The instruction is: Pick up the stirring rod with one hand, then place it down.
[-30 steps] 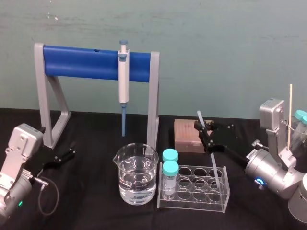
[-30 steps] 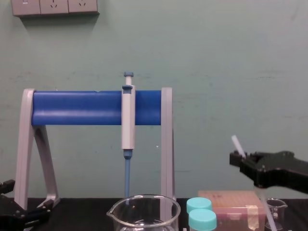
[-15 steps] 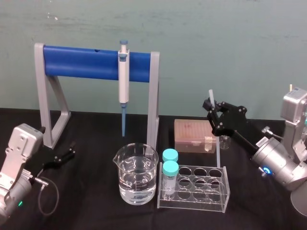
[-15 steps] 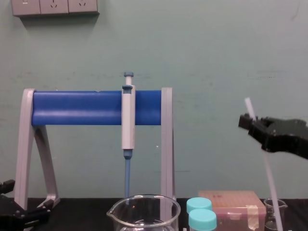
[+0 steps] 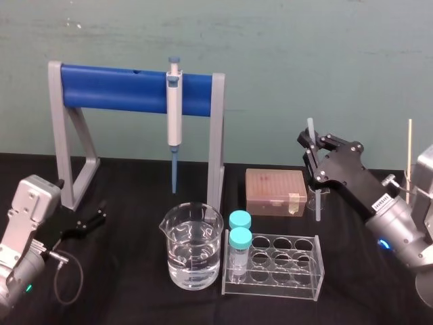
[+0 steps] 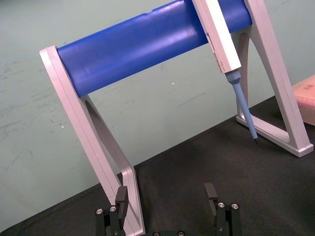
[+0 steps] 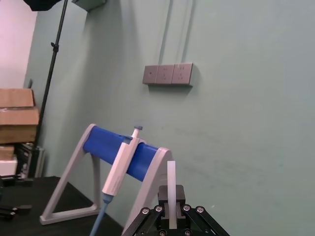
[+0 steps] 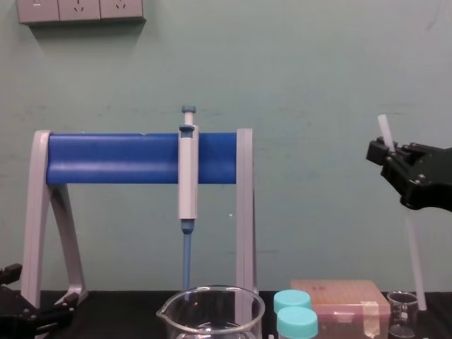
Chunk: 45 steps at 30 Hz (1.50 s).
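Nearest to us, the left gripper [image 5: 99,217] lies parked on the left of the table [image 5: 128,298], its fingers [image 6: 121,195] spread wide with nothing between them.

The change is on the right. A second ago the right gripper [image 5: 312,147] was low over the tube rack [image 5: 274,267], with the stirring rod [image 5: 315,208] slanting down toward it. Now it stands higher and further back to the right, and the rod hangs nearly upright. Its fingers are clamped on the rod near the top end, with a short stub showing above them. The rod's lower end comes down just beside the small beaker [image 8: 402,314], next to the tip box [image 5: 275,191]; we cannot tell whether it touches the cloth. We judge that the pick-up is done and the rod is clear of the rack, so only the setting down remains.

The surface is a black cloth. In front stand a large beaker [image 5: 191,254] part-filled with clear liquid and the rack with two teal-capped tubes [image 5: 239,237]. Behind them a blue-barred stand [image 5: 122,88] carries a pipette [image 5: 174,122]. Beyond is a green wall [image 5: 304,54] with a row of sockets [image 8: 79,10], and cardboard boxes [image 7: 17,115] sit further off in the room.
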Each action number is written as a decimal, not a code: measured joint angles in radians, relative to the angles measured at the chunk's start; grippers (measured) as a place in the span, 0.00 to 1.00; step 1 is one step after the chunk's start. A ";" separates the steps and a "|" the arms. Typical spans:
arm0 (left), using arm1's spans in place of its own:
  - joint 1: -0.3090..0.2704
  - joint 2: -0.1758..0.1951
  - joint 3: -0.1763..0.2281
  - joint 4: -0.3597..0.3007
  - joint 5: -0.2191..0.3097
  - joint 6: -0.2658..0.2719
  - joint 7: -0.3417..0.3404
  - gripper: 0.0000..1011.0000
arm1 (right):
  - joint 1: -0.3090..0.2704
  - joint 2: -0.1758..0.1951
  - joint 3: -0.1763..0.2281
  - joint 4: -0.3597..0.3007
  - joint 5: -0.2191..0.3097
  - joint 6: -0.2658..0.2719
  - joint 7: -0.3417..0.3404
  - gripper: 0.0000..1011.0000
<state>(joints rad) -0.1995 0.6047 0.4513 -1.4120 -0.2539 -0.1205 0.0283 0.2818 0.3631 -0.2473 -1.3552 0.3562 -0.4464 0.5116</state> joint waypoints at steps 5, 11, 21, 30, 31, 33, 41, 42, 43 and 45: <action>0.000 0.000 0.000 0.000 0.000 0.000 0.000 0.99 | -0.020 -0.009 0.025 0.015 -0.034 -0.065 -0.017 0.07; 0.000 0.000 0.000 0.000 0.000 0.000 0.000 0.99 | -0.044 -0.018 0.056 0.027 -0.041 -0.099 -0.024 0.07; 0.000 0.000 0.000 0.000 0.000 0.000 0.000 0.99 | -0.069 -0.037 0.093 0.023 -0.045 -0.089 -0.033 0.07; 0.000 0.000 0.000 0.000 0.000 0.000 0.000 0.99 | -0.070 -0.038 0.095 0.021 -0.048 -0.083 -0.036 0.07; 0.000 0.000 0.000 0.000 0.000 0.000 0.000 0.99 | -0.070 -0.038 0.094 0.021 -0.048 -0.083 -0.036 0.07; 0.000 0.000 0.000 0.000 0.000 0.000 0.000 0.99 | -0.070 -0.038 0.094 0.021 -0.048 -0.083 -0.036 0.07; 0.000 0.000 0.000 0.000 0.000 0.000 0.000 0.99 | -0.069 -0.037 0.093 0.021 -0.046 -0.085 -0.035 0.07; 0.000 0.000 0.000 0.000 0.000 0.000 0.000 0.99 | -0.069 -0.037 0.093 0.021 -0.046 -0.085 -0.035 0.07; 0.000 0.000 0.000 0.000 0.000 0.000 0.000 0.99 | -0.069 -0.037 0.093 0.021 -0.046 -0.085 -0.035 0.07; 0.000 0.000 0.000 0.000 0.000 0.000 0.000 0.99 | -0.069 -0.036 0.093 0.021 -0.046 -0.085 -0.034 0.07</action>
<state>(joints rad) -0.1995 0.6047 0.4514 -1.4120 -0.2539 -0.1205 0.0283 0.2132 0.3266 -0.1547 -1.3343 0.3105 -0.5313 0.4772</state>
